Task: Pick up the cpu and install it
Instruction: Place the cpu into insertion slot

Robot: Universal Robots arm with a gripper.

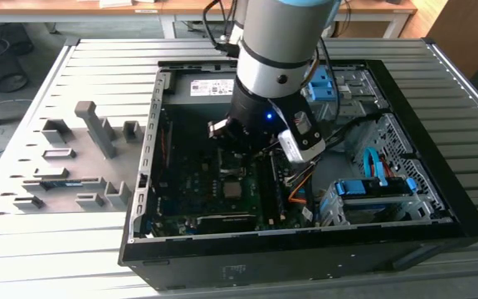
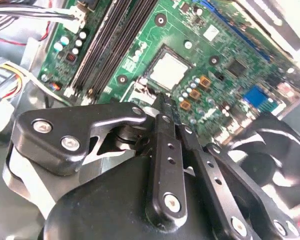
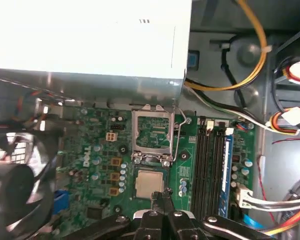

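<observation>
Near the centre of the exterior view, the cpu (image 1: 233, 189) lies flat on the board (image 1: 189, 187), just beside the closed, empty gripper (image 3: 162, 194).

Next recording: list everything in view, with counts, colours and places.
table: one, grey, slatted, under the rest.
case: one, black, on the table.
fixture tray: one, grey, exterior view's left of the case.
motherboard: one, green, inside the case.
power supply: one, pale grey, inside the case.
cpu: one, silver, flat on the motherboard.
socket frame: one, metal, open beside the cpu.
memory slots: several, black, beside the cpu.
arm: one, silver-grey, reaching into the case.
hand: one, black, shut, close to the cpu.
</observation>
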